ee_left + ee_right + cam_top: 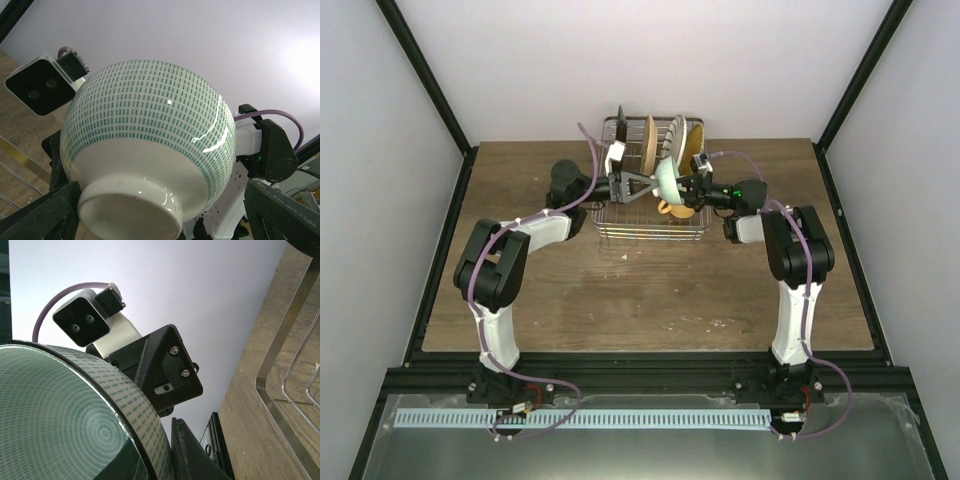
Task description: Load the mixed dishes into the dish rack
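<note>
The mint-green bowl [665,180], white with green dashes, hangs on its side over the dish rack [620,232]. My right gripper [683,187] is shut on its rim; in the right wrist view the rim [142,410] sits pinched between one finger inside and one finger [195,455] outside. My left gripper [642,188] stands open around the bowl's foot [130,212], its fingers [285,210] spread wide on either side. Several plates [648,145] stand upright in the rack's back half. A yellow mug [672,208] lies in the rack under the bowl.
The rack's wire rim [280,365] runs close below the right gripper, over the wooden table [650,290]. Black frame posts [420,70] and white walls enclose the table on three sides.
</note>
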Controlling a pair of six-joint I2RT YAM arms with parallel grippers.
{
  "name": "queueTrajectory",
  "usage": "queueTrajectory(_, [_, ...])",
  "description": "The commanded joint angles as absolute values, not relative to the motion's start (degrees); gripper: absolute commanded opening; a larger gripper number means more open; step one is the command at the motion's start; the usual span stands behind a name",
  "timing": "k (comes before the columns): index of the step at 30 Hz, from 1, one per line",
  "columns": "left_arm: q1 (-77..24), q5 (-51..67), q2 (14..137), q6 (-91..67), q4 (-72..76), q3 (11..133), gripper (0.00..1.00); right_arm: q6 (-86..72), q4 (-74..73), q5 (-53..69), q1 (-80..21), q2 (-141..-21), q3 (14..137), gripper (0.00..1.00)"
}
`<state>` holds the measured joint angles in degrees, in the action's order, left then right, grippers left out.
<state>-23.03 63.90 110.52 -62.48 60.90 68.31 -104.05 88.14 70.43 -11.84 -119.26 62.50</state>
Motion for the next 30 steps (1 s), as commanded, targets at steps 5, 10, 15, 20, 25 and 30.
queueTrajectory(5, [-25.4, 69.53, 107.58, -60.04, 62.58, 68.23, 0.9, -104.7, 101.51, 64.37, -12.52, -120.65, 66.36, 0.01])
queueTrajectory(10, [-25.36, 69.17, 107.45, -60.12, 62.53, 68.39, 0.9, -105.23, 101.51, 64.65, -12.15, -119.14, 65.99, 0.01])
queueTrajectory(15, [-24.91, 68.2, 107.47, -59.67, 61.81, 69.31, 0.91, -106.94, 105.09, 64.5, -10.73, -117.53, 63.29, 0.01])
queueTrajectory(20, [-24.7, 67.95, 107.75, -59.91, 61.91, 70.11, 0.91, -106.91, 106.02, 63.91, -9.79, -116.94, 61.71, 0.01])
queueTrajectory(25, [-24.69, 67.76, 107.53, -59.93, 61.96, 69.35, 0.91, -107.84, 107.14, 63.16, -9.75, -118.23, 62.54, 0.01])
queueTrajectory(30, [-24.7, 67.77, 107.4, -59.64, 62.01, 68.9, 0.79, -108.19, 107.16, 63.19, -9.67, -118.64, 63.43, 0.01])
